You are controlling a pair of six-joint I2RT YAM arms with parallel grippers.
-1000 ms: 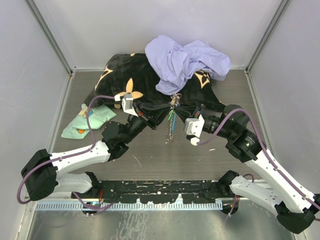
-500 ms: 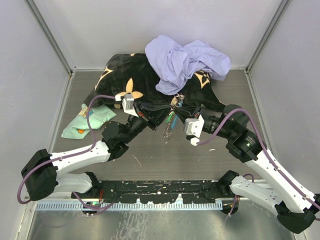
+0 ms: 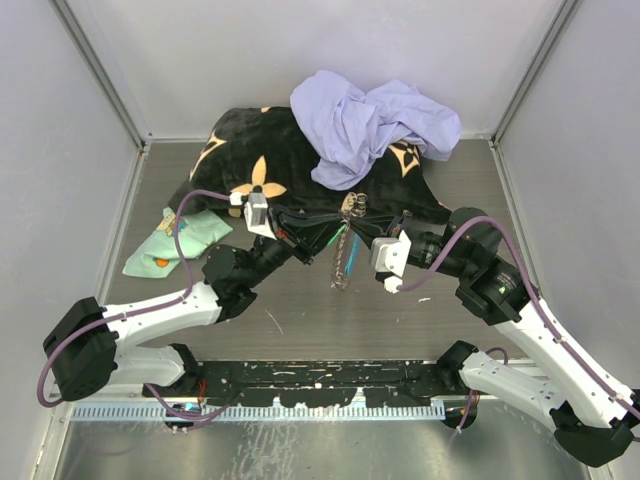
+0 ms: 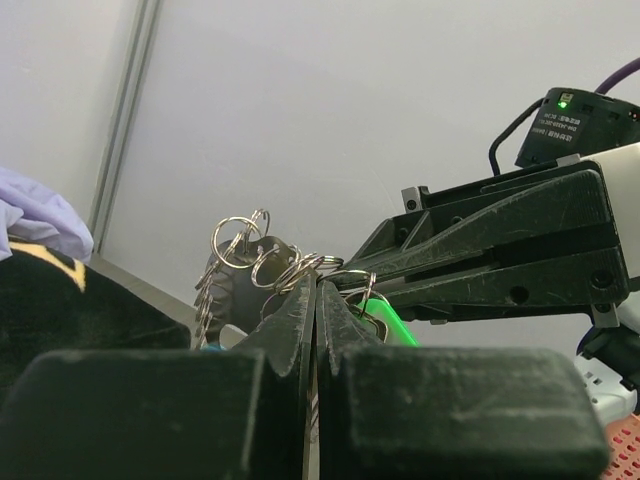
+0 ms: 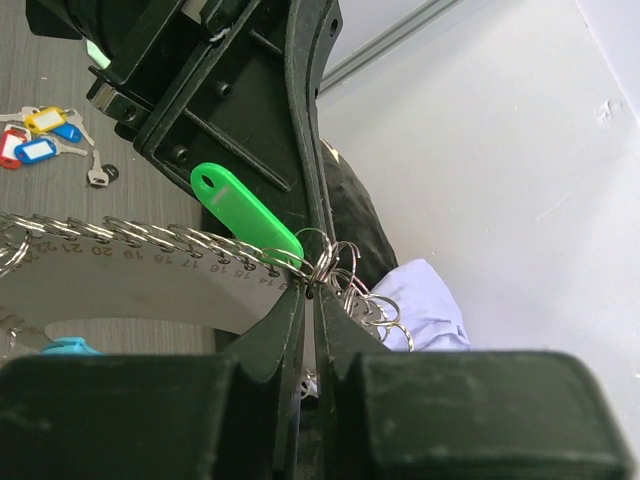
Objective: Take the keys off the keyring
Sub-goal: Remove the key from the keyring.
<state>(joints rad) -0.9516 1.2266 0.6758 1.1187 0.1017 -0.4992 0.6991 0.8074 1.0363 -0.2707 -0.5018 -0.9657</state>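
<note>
Grey table (image 3: 310, 320) lies under the arms, and above it the keyring (image 3: 344, 258) hangs where they meet — the left gripper (image 4: 316, 292) is clenched on its cluster of rings, and the right gripper (image 5: 312, 290) pinches the same cluster from the opposite side. Only the right wrist view shows loose keys (image 5: 40, 135) lying on the table, with a green-tagged key (image 5: 248, 212) at the fingertips. The top view adds a dark blanket (image 3: 250, 150) and lilac cloth (image 3: 375, 115) behind, and a mint-green cloth (image 3: 185, 235) to the left.
</note>
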